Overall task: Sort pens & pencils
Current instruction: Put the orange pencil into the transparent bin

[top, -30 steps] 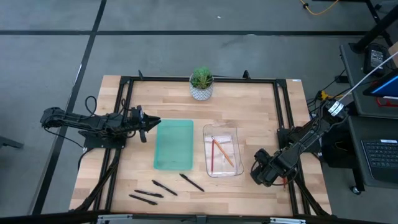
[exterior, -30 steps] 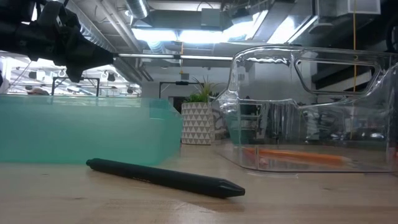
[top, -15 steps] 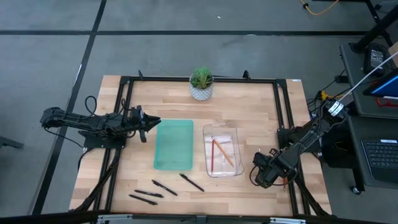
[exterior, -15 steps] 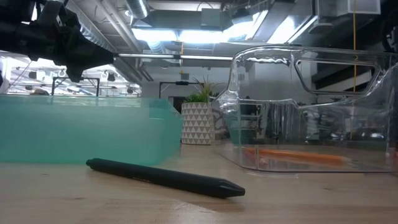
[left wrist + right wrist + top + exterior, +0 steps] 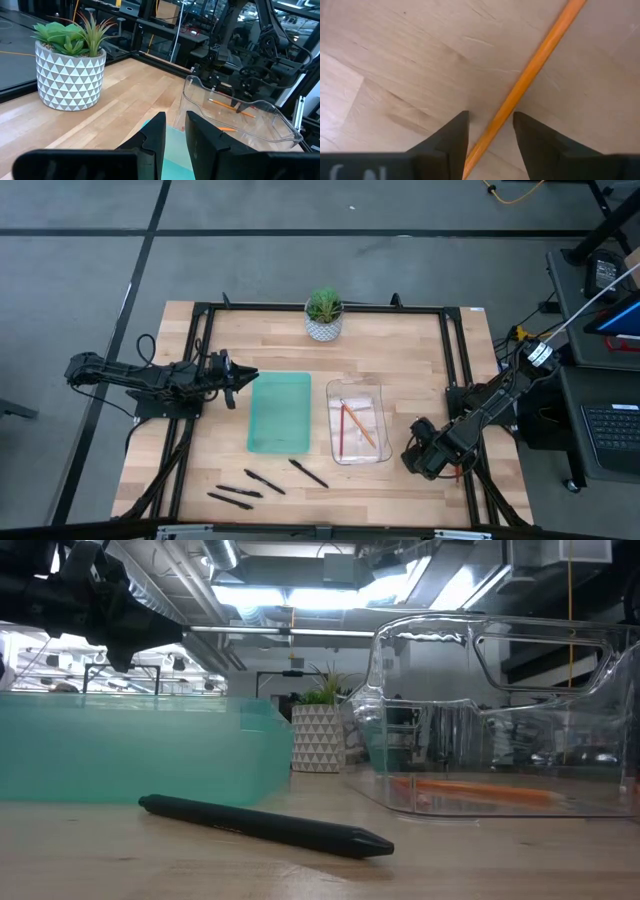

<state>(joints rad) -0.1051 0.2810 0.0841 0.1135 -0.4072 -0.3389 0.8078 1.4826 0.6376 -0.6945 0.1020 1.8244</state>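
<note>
Down by the table's right edge, the right gripper [image 5: 489, 131] hangs open over one pencil [image 5: 530, 75] lying between its fingers — two more pencils [image 5: 352, 426] lie in the clear bin [image 5: 372, 455], four pens [image 5: 268, 482] sit near the front, and the left gripper [image 5: 236, 381] waits slightly open beside the green bin [image 5: 270, 430].

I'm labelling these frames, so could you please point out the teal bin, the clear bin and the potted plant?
teal bin [image 5: 279, 412]: high view, bare floor.
clear bin [image 5: 372, 450]: high view, bare floor near its front corner.
potted plant [image 5: 323, 326]: high view, patterned pot.
</note>
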